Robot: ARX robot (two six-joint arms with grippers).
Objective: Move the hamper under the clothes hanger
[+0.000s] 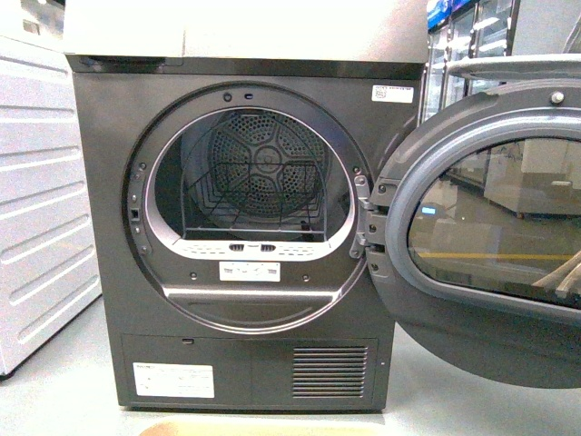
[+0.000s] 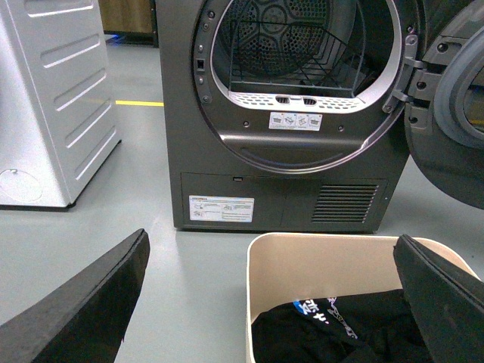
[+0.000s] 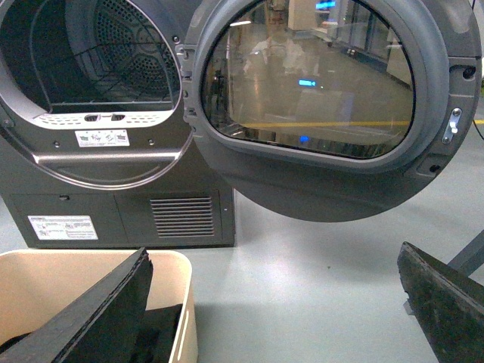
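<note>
The hamper (image 2: 302, 272) stands upright, mouth up, in the lower right of the left wrist view. It is just before the open dryer (image 2: 287, 197), I judge to receive laundry. A black garment (image 2: 333, 333) lies inside. Its far rim runs parallel to the dryer front, but its long axis I cannot tell. The left gripper (image 2: 272, 238) and the right gripper (image 3: 274, 251) have their fingers wide apart, each astride one end wall, probably to lift.
</note>
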